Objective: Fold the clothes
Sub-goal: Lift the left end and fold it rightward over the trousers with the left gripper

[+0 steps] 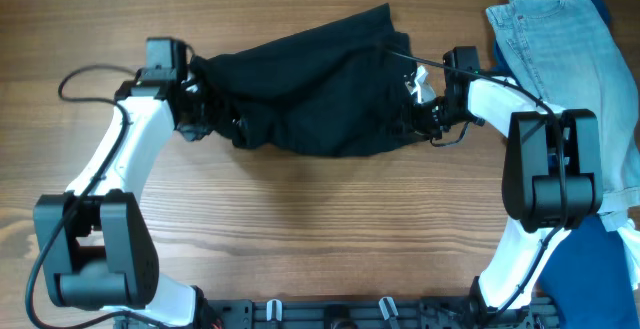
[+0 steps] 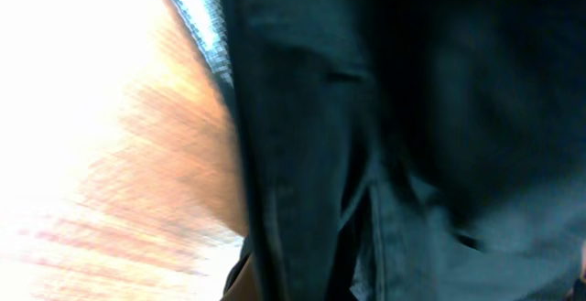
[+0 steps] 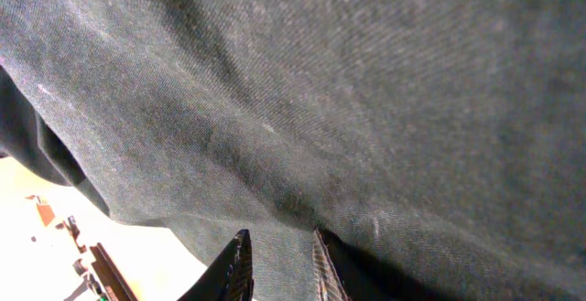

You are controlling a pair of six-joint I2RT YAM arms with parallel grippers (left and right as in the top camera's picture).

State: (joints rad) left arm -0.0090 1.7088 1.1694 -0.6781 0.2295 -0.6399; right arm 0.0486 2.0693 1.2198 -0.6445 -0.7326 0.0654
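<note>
The black garment point(image 1: 320, 84) lies bunched across the far middle of the table, stretched between my two grippers. A small white label point(image 1: 417, 89) shows at its right edge. My left gripper point(image 1: 203, 119) is at the garment's left edge, with cloth gathered into it. In the left wrist view dark folds point(image 2: 394, 136) fill the right of the frame and hide the fingers. My right gripper point(image 1: 425, 117) is at the right edge. In the right wrist view its two fingers point(image 3: 279, 260) are part open against the black cloth point(image 3: 348, 109).
Light blue denim jeans point(image 1: 560, 39) lie at the far right, close behind my right arm. Dark blue fabric point(image 1: 615, 264) lies at the right edge near the front. Bare wood tabletop point(image 1: 320, 229) stretches in front of the garment.
</note>
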